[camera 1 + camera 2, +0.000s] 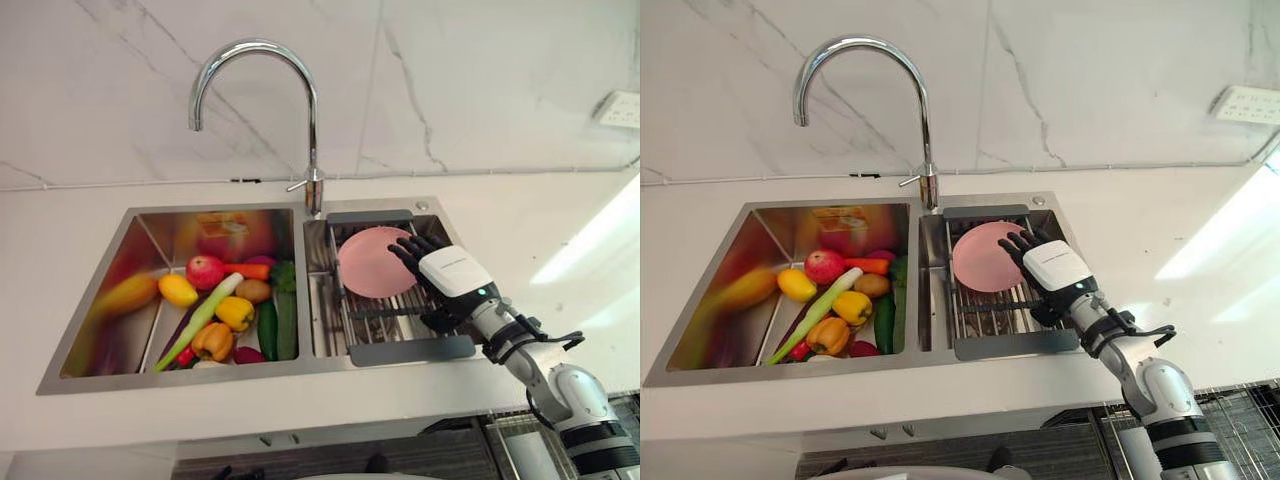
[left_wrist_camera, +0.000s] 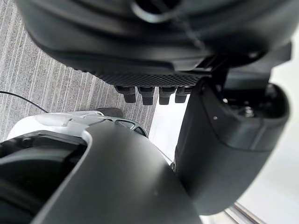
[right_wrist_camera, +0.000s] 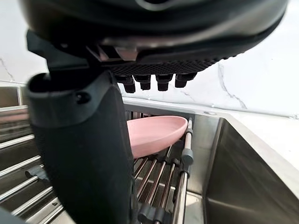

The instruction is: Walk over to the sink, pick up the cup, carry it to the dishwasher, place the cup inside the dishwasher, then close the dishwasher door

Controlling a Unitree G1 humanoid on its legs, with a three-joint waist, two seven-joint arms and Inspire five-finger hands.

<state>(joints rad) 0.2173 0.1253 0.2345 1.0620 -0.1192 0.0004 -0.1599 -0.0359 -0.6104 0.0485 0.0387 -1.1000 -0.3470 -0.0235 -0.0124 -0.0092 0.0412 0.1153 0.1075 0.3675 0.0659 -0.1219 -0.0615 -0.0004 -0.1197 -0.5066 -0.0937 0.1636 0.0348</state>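
A pink shallow dish (image 1: 370,262) leans tilted on the metal drain rack (image 1: 410,348) in the sink's right basin. My right hand (image 1: 450,272) hovers over that rack just right of the dish, fingers straight and reaching onto the dish's edge. It is open and grips nothing. From the right wrist, the dish (image 3: 159,133) lies a little past the fingers (image 3: 154,84) and thumb (image 3: 84,154). My left hand (image 2: 224,149) hangs low over grey floor, fingers relaxed and empty.
The left basin (image 1: 110,320) holds several fruits and vegetables (image 1: 225,310). A tall curved tap (image 1: 312,120) stands behind the basin divider. White counter surrounds the sink, with a wall socket (image 1: 620,108) at far right. A wire basket (image 1: 1230,420) shows below the counter's edge at lower right.
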